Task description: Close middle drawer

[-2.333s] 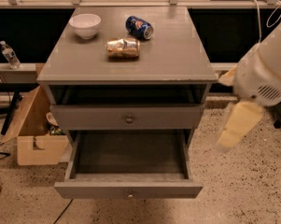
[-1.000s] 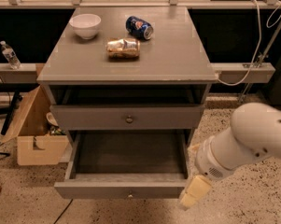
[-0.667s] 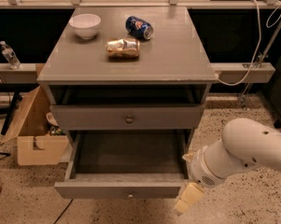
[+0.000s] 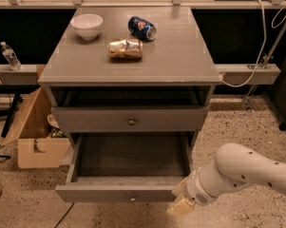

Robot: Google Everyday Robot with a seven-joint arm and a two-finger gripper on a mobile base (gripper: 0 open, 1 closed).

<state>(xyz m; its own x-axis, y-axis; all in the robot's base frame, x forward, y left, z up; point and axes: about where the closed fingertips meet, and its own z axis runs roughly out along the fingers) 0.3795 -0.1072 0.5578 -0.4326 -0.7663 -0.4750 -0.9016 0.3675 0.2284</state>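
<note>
The middle drawer [image 4: 119,192] is a wide, shallow grey drawer with a small round knob [image 4: 131,199]. It stands pulled far out of the grey cabinet, and its inside looks empty. My gripper [image 4: 181,204] is at the end of the white arm [image 4: 242,172], low on the right. It is just beside the right end of the drawer's front, at about the front's height. I cannot tell if it touches the front.
Above the open drawer is a grey drawer with a taller front and bigger knob [image 4: 131,121], slightly out. The cabinet top [image 4: 180,61] holds a white bowl [image 4: 87,25], a blue can [image 4: 142,27] and a crumpled gold can [image 4: 126,48]. A cardboard box [image 4: 35,141] stands on the floor at left.
The arm has swung down and left from the right side of the cabinet. The gripper now sits by the right end of the open drawer's front. The drawer has not moved.
</note>
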